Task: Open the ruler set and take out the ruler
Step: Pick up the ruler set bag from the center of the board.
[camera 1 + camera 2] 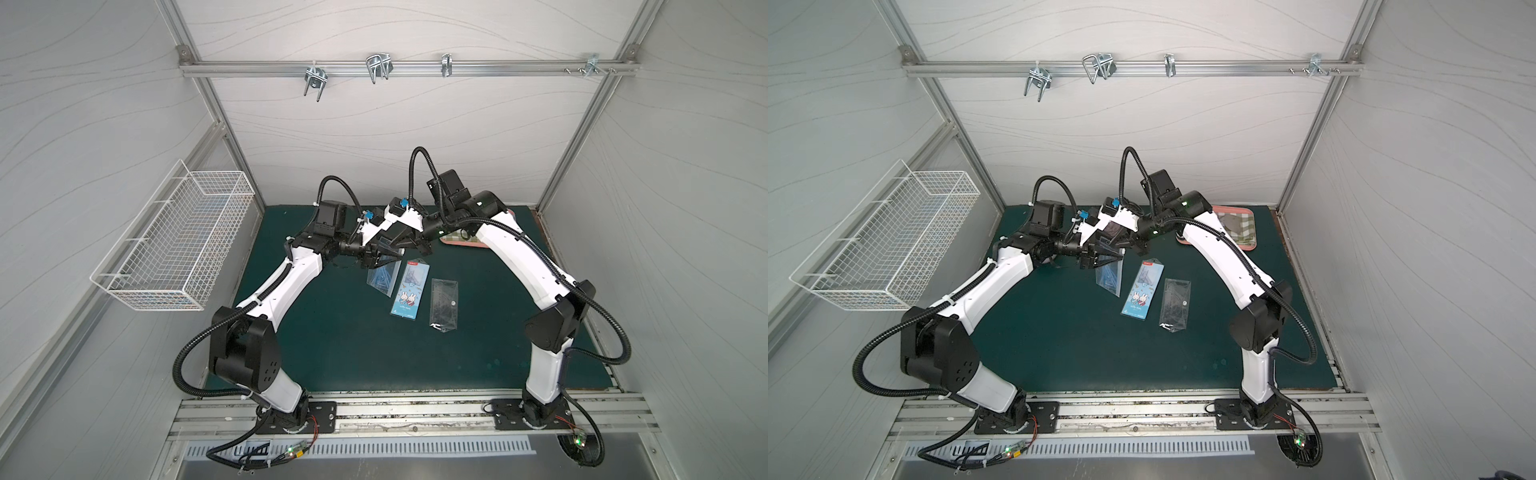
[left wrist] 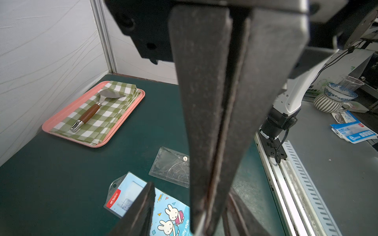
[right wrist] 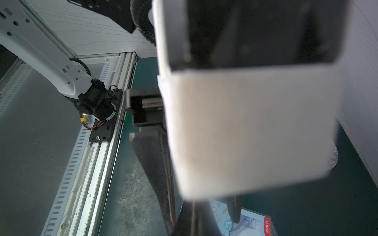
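A see-through zip bag with blue rulers inside hangs slanted well above the green mat, its upper end under the two grippers, which meet at the back middle. My right gripper (image 1: 395, 251) (image 3: 180, 228) is shut, and a thin pale edge shows at its fingertips (image 2: 202, 221). My left gripper (image 1: 376, 261) (image 2: 192, 188) has its fingers apart on either side of those shut fingers. The blue rabbit card (image 1: 409, 291) (image 2: 163, 212) lies flat beside the zip bag. The clear snap pouch of the ruler set (image 1: 444, 301) (image 2: 171, 165) lies to its right with a protractor inside.
A pink tray (image 1: 461, 244) (image 2: 46, 126) with a green checked cloth and a wooden-handled spatula (image 2: 90, 112) sits at the back right, partly under the right arm. A white wire basket (image 1: 174, 249) hangs on the left wall. Aluminium rails run along the front edge.
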Robot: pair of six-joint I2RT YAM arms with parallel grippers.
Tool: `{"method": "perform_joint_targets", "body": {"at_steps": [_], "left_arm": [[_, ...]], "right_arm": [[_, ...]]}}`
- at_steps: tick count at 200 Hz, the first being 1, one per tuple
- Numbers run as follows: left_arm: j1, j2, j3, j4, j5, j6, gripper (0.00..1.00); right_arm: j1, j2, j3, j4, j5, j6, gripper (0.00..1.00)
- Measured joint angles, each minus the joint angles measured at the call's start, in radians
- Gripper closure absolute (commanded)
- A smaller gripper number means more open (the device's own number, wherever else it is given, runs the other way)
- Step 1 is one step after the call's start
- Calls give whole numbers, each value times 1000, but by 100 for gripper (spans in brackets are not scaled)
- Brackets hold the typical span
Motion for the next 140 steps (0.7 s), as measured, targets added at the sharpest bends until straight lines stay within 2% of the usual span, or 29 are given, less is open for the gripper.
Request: {"method": "perform_joint_targets", "body": {"at_steps": [13,36,69,128,140], "left_arm": [[0,-1,0,0,-7,-1,53],[0,-1,0,3,-18,-4,68],[0,-2,-5,7,-24,-9,76],[-2,-3,-11,11,-32,-2,99],[-2,-6,-11,11,-34,-4,100]], "right_arm": [[0,-3,-5,0,4,0,100],[0,-8,-13,1,10,0,100],[-1,-14,-26,15,26,0,100],[-3,-29,-38,29,47,0,100],[-3,-29,-39,32,48,2,100]]}}
